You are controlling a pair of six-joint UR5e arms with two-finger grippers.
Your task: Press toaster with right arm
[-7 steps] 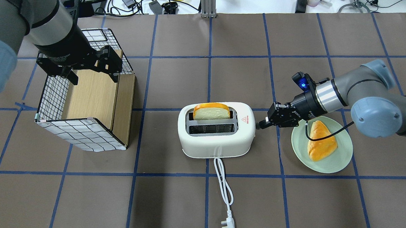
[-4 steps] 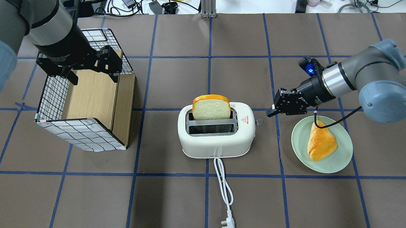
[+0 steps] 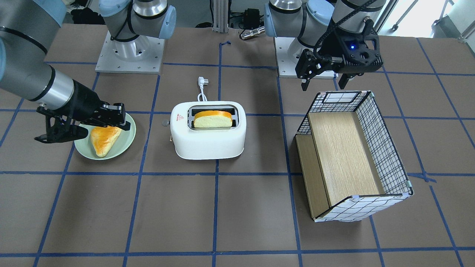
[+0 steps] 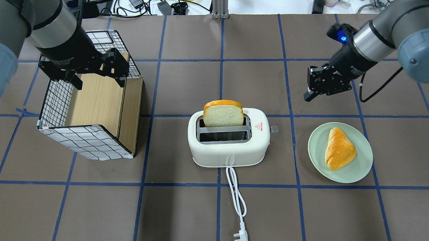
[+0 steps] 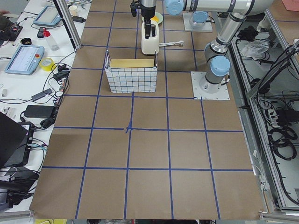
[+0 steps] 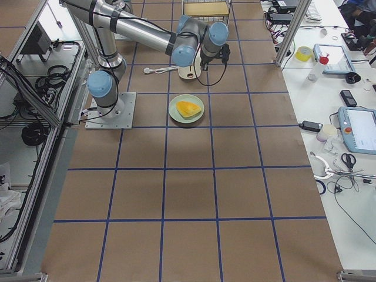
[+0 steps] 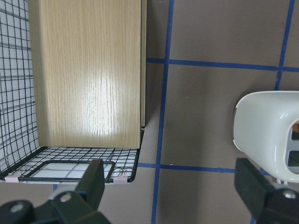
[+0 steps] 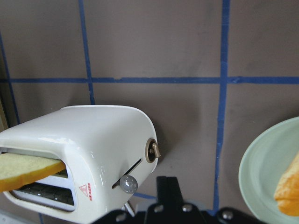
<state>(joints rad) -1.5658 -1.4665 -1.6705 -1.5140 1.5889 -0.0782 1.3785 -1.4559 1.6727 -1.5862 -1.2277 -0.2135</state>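
Observation:
The white toaster (image 4: pixel 227 150) stands mid-table with a bread slice (image 4: pixel 223 115) sticking up from its far slot. Its lever knob (image 4: pixel 274 129) is at the top of its travel on the right end. My right gripper (image 4: pixel 307 96) is shut and empty, raised, well clear of the knob, beyond it and to its right. In the right wrist view the shut fingers (image 8: pixel 167 189) sit just right of the knob (image 8: pixel 128 183) and toaster (image 8: pixel 88 135). My left gripper (image 4: pixel 98 80) is open and empty, hovering over the checked box (image 4: pixel 87 142).
A pale green plate (image 4: pixel 361 165) holding a triangular bread piece (image 4: pixel 340 149) lies right of the toaster, further right than the right gripper's tips. The toaster's white cord and plug (image 4: pixel 240 237) trail toward the near edge. The box has a wooden inside (image 3: pixel 345 155).
The right gripper left the lever knob, rising and moving away to the far right, off the plate. The bread slice popped up higher in the slot. The left arm has not moved.

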